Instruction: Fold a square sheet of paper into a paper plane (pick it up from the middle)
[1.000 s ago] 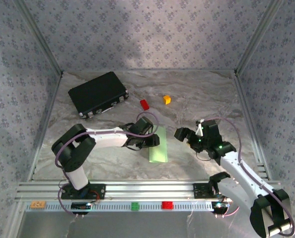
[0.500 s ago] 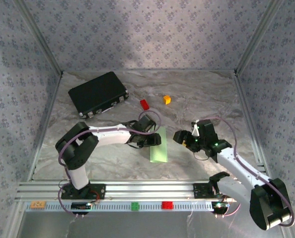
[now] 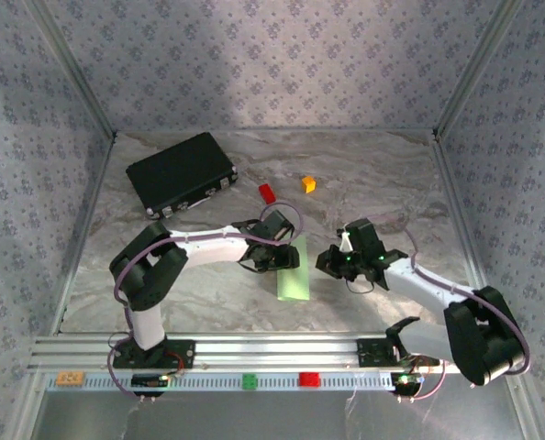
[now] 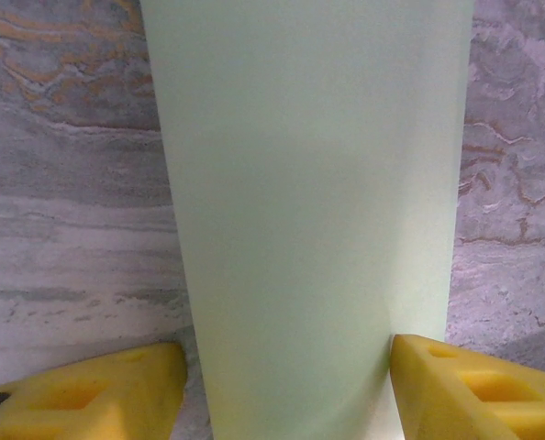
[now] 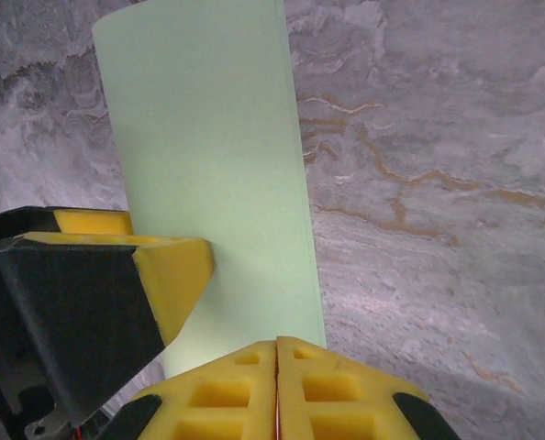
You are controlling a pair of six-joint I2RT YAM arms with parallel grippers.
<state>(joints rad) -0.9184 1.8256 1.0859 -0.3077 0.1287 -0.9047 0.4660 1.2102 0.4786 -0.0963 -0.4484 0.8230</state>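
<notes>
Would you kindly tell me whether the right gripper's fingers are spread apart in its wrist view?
No, the right gripper has its yellow fingertips pressed together.

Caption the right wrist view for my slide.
Right gripper, jaws shut, at edge of folded green paper, left gripper alongside.

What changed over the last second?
The right gripper swung left to the folded green paper and its jaws closed; a grip on it isn't clear. The left gripper still straddles the paper, open. Paper, black case, red block and orange block stayed put.
</notes>
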